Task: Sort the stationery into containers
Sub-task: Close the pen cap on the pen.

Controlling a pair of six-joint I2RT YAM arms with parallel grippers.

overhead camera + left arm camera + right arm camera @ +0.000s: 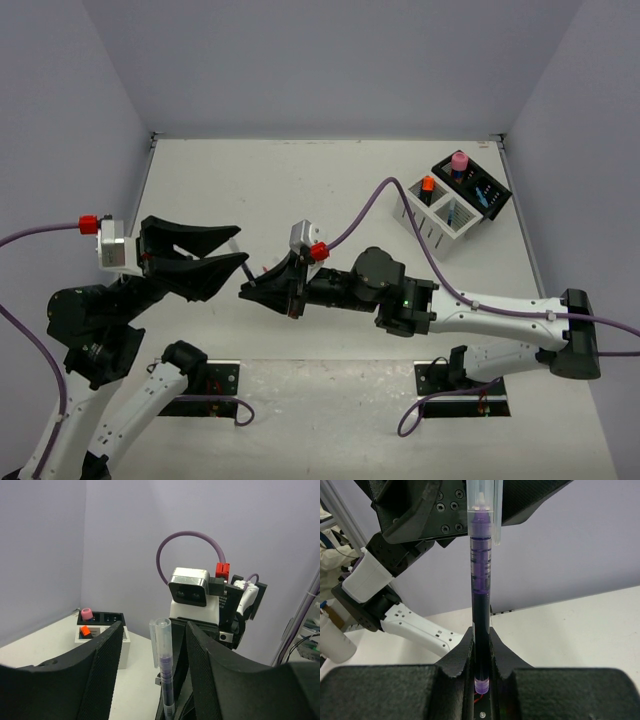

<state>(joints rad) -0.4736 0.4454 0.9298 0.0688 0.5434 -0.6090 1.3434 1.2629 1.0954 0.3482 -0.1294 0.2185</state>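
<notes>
our right gripper (481,647) pinches the purple pen (480,580); its long axis runs roughly upright, capped end pointing up between the spread fingers of our left gripper (155,630).

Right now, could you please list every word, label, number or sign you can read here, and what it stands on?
No text can be read.
The thin purple pen with clear cap shows faint bands on its barrel, too blurred to read.
The white slotted box and the black slotted box show no legible marking.

Lilac walls (300,60) — wht table (300,190), even light
</notes>
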